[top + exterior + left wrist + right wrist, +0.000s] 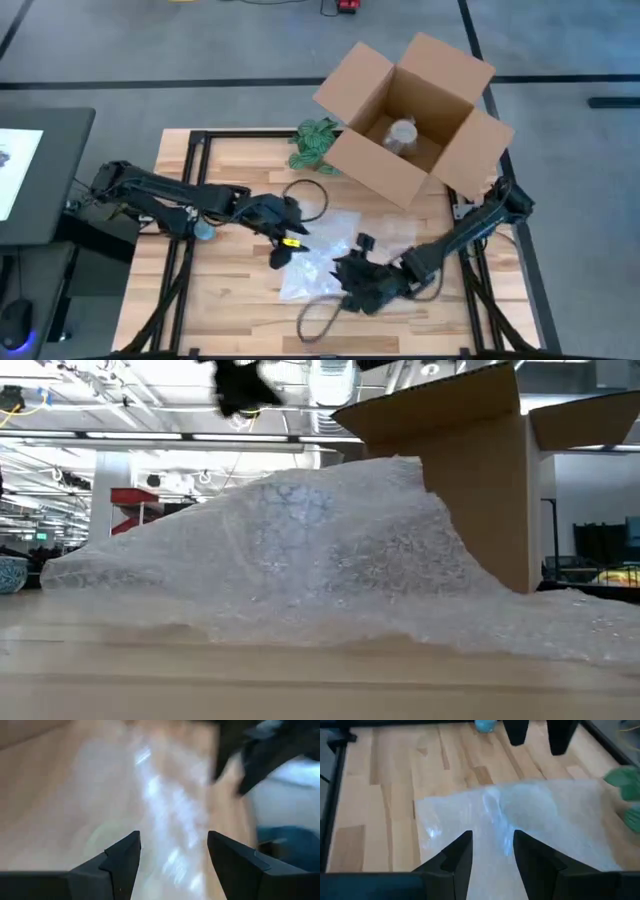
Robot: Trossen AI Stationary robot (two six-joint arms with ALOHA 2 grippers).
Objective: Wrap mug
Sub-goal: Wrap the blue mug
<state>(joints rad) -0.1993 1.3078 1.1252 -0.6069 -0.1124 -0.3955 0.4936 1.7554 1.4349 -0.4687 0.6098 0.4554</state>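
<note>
While the mug [402, 133] sits on the table at the left | we see both grippers open-fingered over bubble wrap [325, 258] at centre, left gripper [172, 852], right gripper [492, 851] | likely to spread it.

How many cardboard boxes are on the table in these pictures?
1. The open cardboard box stands at the far edge of the table, flaps spread, beyond the bubble wrap. The low view shows it behind the wrap; nothing suggests another box hidden.
</note>
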